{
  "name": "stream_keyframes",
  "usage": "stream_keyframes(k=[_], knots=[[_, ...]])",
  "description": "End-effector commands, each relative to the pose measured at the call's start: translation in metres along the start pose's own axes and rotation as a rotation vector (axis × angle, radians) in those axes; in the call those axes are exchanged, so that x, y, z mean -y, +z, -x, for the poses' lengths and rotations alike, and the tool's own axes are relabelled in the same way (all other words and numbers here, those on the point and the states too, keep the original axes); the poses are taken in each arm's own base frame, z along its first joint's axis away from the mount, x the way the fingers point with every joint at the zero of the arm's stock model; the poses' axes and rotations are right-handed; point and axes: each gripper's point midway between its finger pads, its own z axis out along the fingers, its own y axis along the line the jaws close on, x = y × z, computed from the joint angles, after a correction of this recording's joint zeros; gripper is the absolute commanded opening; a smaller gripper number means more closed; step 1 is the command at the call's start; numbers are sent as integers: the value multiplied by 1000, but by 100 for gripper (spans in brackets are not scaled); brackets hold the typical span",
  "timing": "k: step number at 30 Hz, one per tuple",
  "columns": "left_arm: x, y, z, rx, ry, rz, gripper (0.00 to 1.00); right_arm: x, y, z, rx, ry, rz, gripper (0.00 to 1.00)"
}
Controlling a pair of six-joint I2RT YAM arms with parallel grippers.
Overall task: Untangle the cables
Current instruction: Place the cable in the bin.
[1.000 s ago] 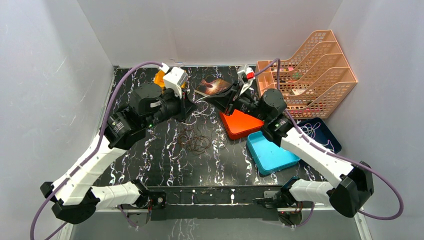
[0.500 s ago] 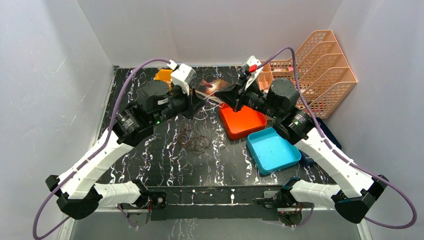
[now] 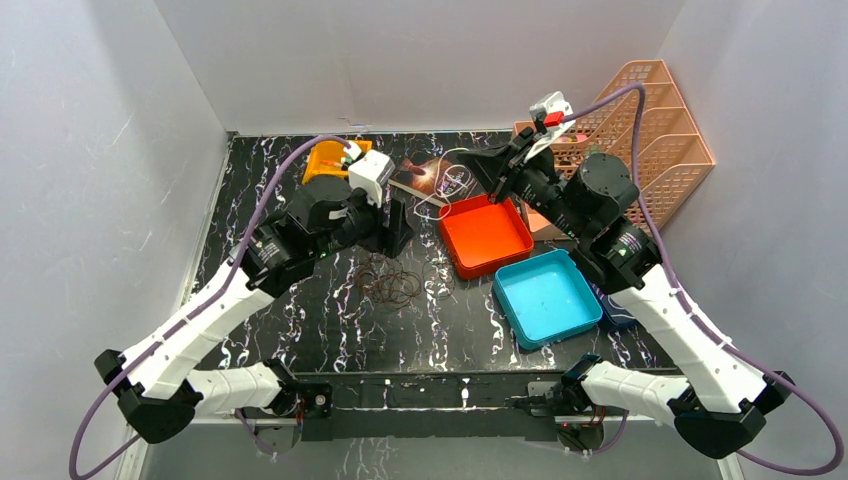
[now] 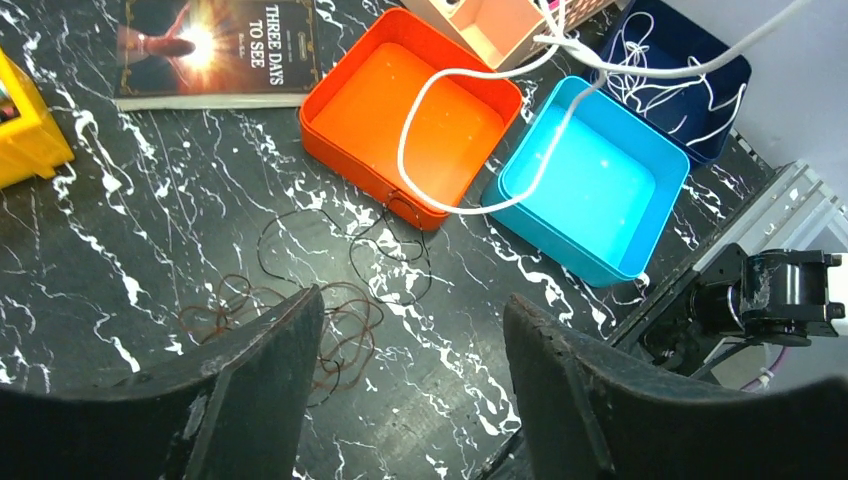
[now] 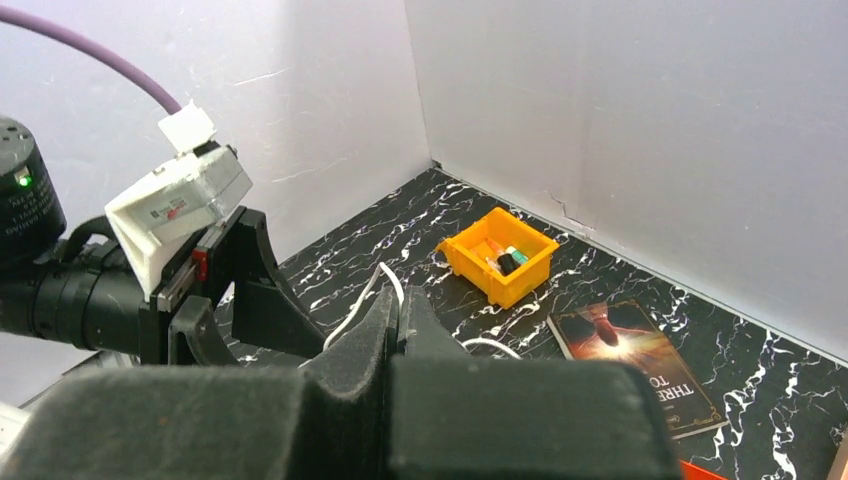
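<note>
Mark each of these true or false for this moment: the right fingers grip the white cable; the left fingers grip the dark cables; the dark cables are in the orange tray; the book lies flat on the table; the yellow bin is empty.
1. The right fingers are shut on the white cable. True.
2. The left fingers grip the dark cables. False: they stand open with nothing between them.
3. The dark cables are in the orange tray. False: they lie on the table beside it.
4. The book lies flat on the table. True.
5. The yellow bin is empty. False: it holds a few small items.
</note>
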Motion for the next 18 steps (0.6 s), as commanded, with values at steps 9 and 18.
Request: stream_keyframes(k=[9,18], knots=[[6,-2,6,163,-82,-55,70,-11,-10,35,105,40,25,0],[29,-7,7,240,-198,-195,69,-10,-13,30,107,46,23,0]])
